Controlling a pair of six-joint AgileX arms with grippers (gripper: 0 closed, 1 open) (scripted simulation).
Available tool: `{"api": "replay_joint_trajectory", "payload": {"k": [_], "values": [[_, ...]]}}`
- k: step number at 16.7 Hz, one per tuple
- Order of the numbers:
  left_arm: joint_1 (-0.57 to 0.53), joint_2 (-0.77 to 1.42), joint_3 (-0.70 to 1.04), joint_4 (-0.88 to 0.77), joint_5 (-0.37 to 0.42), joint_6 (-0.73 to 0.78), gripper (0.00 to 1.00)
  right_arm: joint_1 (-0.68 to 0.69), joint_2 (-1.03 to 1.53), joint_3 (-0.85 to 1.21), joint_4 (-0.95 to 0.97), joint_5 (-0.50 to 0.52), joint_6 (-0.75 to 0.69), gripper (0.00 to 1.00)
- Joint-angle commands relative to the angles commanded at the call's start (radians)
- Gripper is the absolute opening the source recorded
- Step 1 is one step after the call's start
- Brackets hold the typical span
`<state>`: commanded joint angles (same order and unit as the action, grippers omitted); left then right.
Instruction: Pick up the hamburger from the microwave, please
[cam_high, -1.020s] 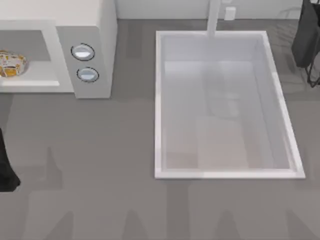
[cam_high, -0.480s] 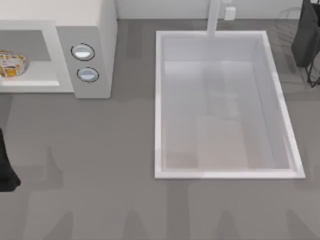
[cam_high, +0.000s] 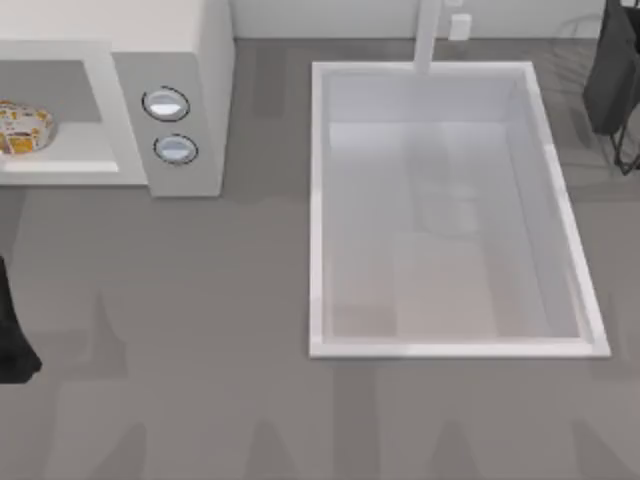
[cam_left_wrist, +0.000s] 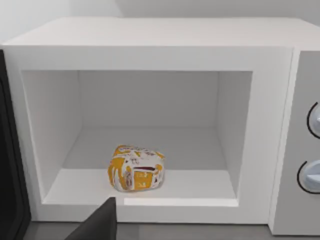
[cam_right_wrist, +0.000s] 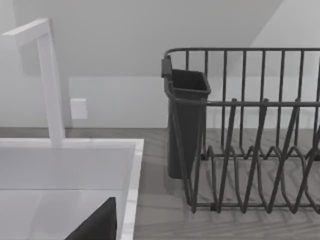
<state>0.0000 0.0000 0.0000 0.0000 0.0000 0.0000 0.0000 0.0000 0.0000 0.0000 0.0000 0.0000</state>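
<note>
The hamburger (cam_high: 22, 128), a small tan bun with orange-yellow and white patches, lies on the floor of the microwave (cam_high: 190, 60) at the table's back left. In the left wrist view the hamburger (cam_left_wrist: 136, 168) sits near the front of the open cavity of the microwave (cam_left_wrist: 150, 35), to the left of centre. My left arm (cam_high: 10, 335) is at the table's left edge, in front of the microwave and apart from the bun. One dark finger (cam_left_wrist: 99, 223) of the left gripper points toward the cavity. My right arm is parked by the sink, and its dark finger (cam_right_wrist: 97, 224) shows there.
Two round dials (cam_high: 166, 104) are stacked on the microwave's panel. The dark open door (cam_left_wrist: 7, 150) stands beside the cavity. A large white sink basin (cam_high: 315, 200) with a faucet (cam_high: 428, 35) fills the middle right. A dark dish rack (cam_high: 615, 80) with a cup holder (cam_right_wrist: 186, 120) stands at the back right.
</note>
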Motion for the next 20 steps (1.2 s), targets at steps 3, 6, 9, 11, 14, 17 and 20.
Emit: {"api": "replay_joint_trajectory", "payload": {"k": [3,6,9,11,14,17,20], "values": [[0.000,0.000,0.000,0.000,0.000,0.000,1.00,0.000,0.000,0.000,0.000,0.000,0.000,1.00],[0.000,0.000,0.000,0.000,0.000,0.000,1.00,0.000,0.000,0.000,0.000,0.000,0.000,1.00],[0.004,0.058,0.023,0.026,0.004,0.002,1.00,0.000,0.000,0.000,0.000,0.000,0.000,1.00],[0.009,0.145,0.058,0.066,0.011,0.004,1.00,0.000,0.000,0.000,0.000,0.000,0.000,1.00],[0.021,0.340,0.136,0.155,0.026,0.010,1.00,0.000,0.000,0.000,0.000,0.000,0.000,1.00],[0.037,0.591,0.237,0.269,0.045,0.018,1.00,0.000,0.000,0.000,0.000,0.000,0.000,1.00],[0.055,0.881,0.354,0.401,0.067,0.026,1.00,0.000,0.000,0.000,0.000,0.000,0.000,1.00]]}}
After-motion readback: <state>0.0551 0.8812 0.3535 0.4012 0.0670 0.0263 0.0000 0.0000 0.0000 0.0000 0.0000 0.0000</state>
